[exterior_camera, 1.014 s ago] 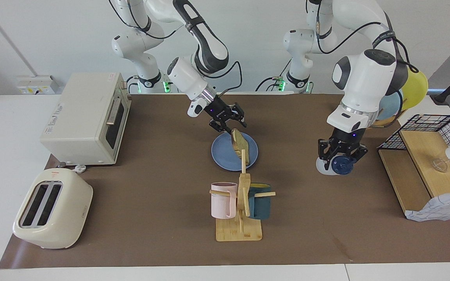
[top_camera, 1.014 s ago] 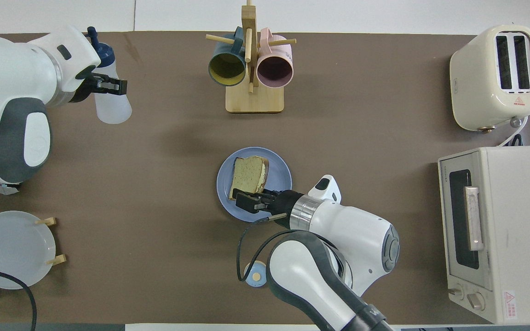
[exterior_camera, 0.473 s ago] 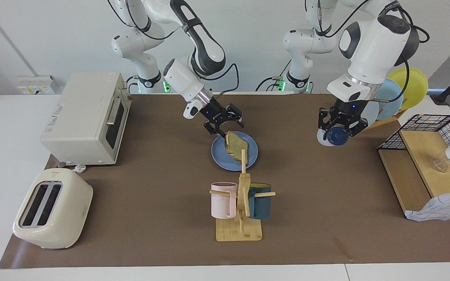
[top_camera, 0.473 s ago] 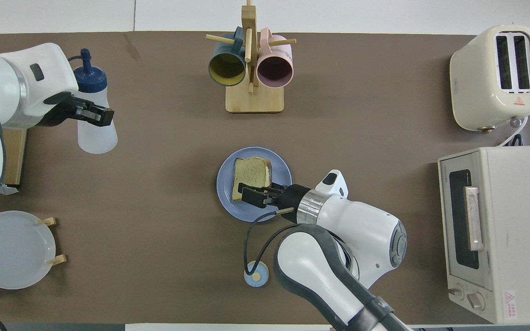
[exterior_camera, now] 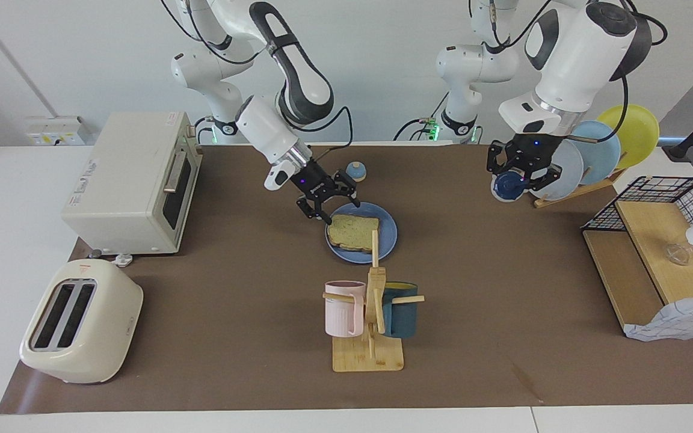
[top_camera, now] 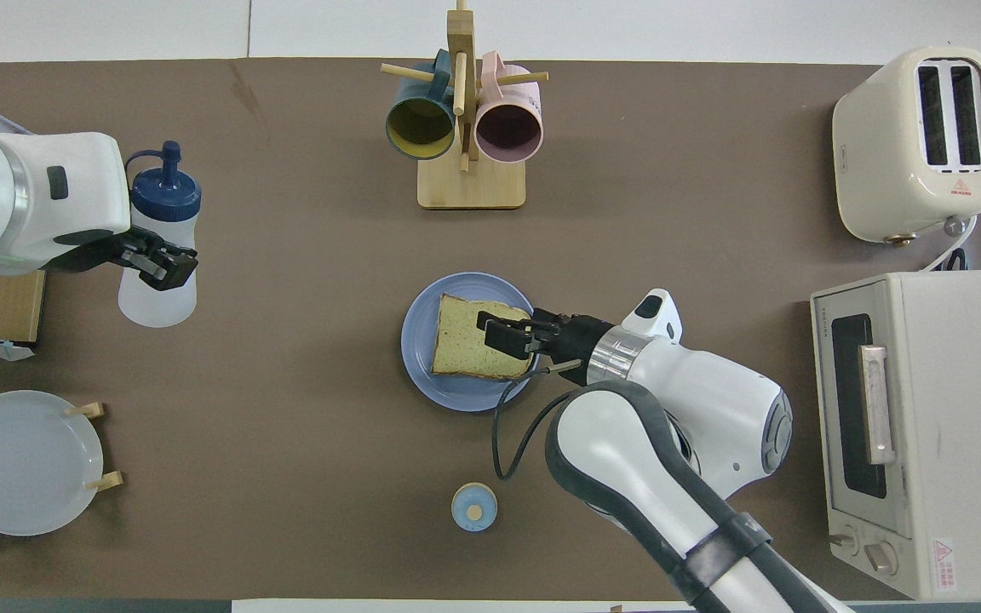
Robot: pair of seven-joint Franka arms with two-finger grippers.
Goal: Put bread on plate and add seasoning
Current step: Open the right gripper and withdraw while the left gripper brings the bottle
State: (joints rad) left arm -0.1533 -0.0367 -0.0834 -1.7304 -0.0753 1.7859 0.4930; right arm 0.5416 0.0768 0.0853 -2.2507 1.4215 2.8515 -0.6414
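Seeing bread (exterior_camera: 354,231) lying flat on plate (exterior_camera: 385,243) | right gripper (exterior_camera: 326,209) standing apart, empty, over it | left gripper (exterior_camera: 524,174) clamping seasoning (top_camera: 157,255) aloft | you are still needing seasoning.

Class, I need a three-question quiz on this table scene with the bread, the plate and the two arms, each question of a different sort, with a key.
1. True or false: the bread lies flat on the blue plate.
2. Which gripper holds the squeeze bottle: A) left gripper B) right gripper C) neither?
3. Fill in: the small blue bell stands nearer to the robots than the ____.

Key: 1 true; 2 A; 3 plate.
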